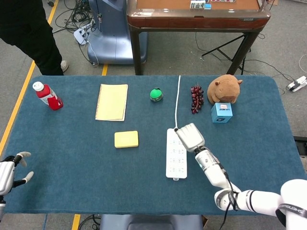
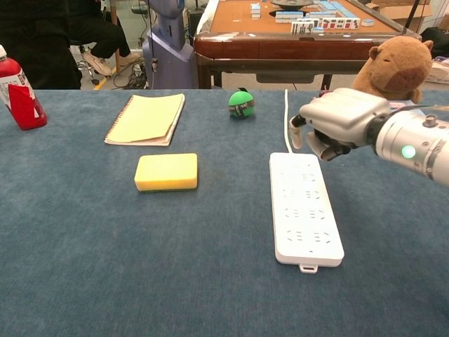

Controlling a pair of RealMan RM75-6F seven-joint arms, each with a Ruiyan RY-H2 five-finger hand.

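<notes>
Blue table [image 1: 72,163] carries power strip [image 2: 305,207], sponge [image 1: 126,139], notebook [image 1: 112,101], perhaps grapes [image 1: 196,98].

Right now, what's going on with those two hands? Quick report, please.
Right hand hovers above the power strip, fingers curled, holding nothing. Left hand open at the table's near edge. Nothing between hand and strip.

Beyond the blue-carpeted desk [image 1: 96,172] stands a brown mahjong table [image 1: 196,14] on grey floor [image 1: 297,43] with yellow tape [image 1: 21,96] and cables [image 1: 72,19].

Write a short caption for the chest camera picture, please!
Robot's right hand hovers above the far end of a white power strip on a blue table.
</notes>
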